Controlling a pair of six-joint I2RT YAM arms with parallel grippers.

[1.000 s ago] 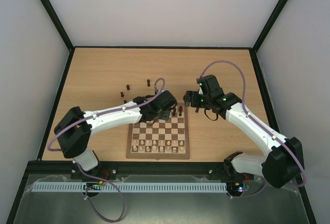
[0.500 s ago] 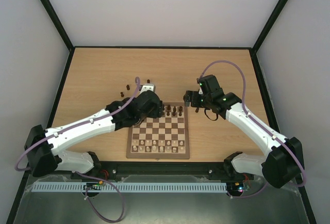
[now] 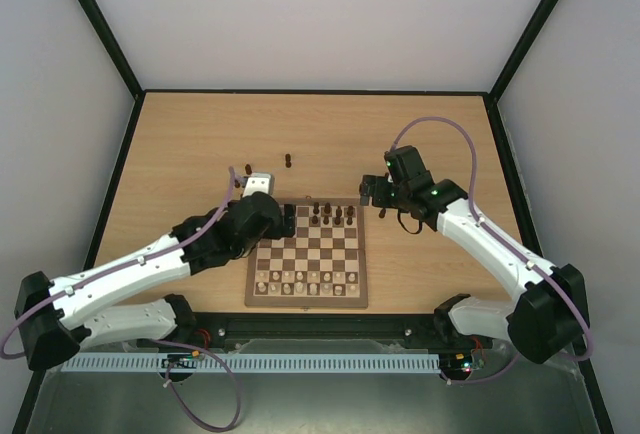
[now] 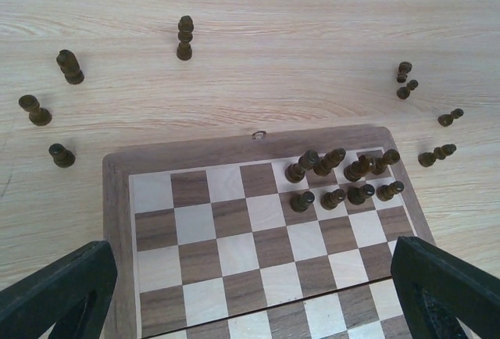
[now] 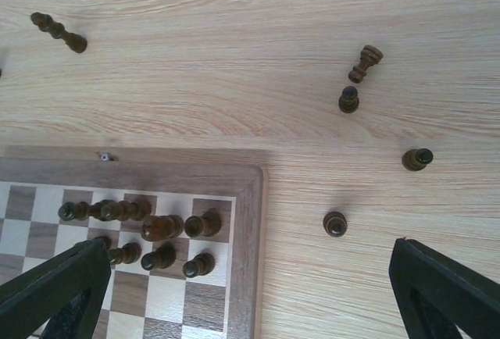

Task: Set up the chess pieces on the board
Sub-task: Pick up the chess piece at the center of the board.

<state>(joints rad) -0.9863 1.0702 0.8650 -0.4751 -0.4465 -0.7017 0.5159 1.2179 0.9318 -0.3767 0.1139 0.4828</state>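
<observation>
The board (image 3: 306, 254) lies at the near middle of the table. Several dark chess pieces (image 4: 342, 179) stand in two short rows at its far right corner (image 5: 148, 233). More dark pieces are loose on the table: several left of the board (image 4: 69, 66) and several right of it (image 5: 348, 99), some lying down (image 5: 365, 63). My left gripper (image 3: 288, 220) hangs open over the board's far left part, with nothing between its fingers (image 4: 58, 296). My right gripper (image 3: 371, 192) is open above the table just off the far right corner, over a loose pawn (image 5: 335, 223).
Pale cream chessmen (image 3: 305, 285) fill the two near rows of the board. A small metal clasp (image 4: 256, 133) sits on the board's far edge. Black frame posts and pale walls bound the table (image 3: 420, 144).
My left gripper has opened and drawn back leftward from the far right squares toward the board's far left corner, leaving the dark pieces standing. The right arm has barely moved.
</observation>
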